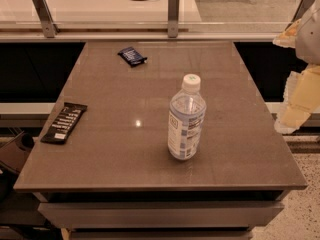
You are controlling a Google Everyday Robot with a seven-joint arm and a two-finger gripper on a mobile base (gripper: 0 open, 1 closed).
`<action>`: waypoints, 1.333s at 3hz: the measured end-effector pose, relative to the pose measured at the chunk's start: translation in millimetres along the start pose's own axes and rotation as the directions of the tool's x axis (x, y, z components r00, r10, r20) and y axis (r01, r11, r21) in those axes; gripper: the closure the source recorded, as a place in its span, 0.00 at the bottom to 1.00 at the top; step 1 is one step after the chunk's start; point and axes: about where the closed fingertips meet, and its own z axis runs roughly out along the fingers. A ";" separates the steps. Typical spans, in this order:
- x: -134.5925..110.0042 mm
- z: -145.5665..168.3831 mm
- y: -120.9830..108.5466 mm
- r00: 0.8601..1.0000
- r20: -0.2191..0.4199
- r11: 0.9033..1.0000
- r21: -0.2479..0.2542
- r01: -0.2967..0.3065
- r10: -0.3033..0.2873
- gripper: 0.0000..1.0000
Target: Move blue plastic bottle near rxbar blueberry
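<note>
The blue plastic bottle (186, 118) stands upright on the brown table (115, 149), a little right of the middle, with a white cap and a white-and-blue label. The rxbar blueberry (132, 56) is a small dark blue wrapper lying flat near the table's far edge, left of centre, well apart from the bottle. My gripper (289, 120) hangs at the right edge of the view, beyond the table's right side and to the right of the bottle, touching nothing.
A longer black bar wrapper with white text (64, 122) lies at the table's left edge. A glass rail with metal posts (173, 13) runs behind the table. A dark object (14, 154) sits low at the left, beside the table.
</note>
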 end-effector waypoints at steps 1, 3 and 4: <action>0.0 -0.1 0.0 1.000 0.000 1.000 0.000 0.000 0.000 0.00; -14.1 8.2 15.5 0.969 0.248 0.999 -0.033 -0.008 0.016 0.00; -34.4 16.3 28.4 0.913 0.407 0.998 -0.055 -0.012 0.033 0.00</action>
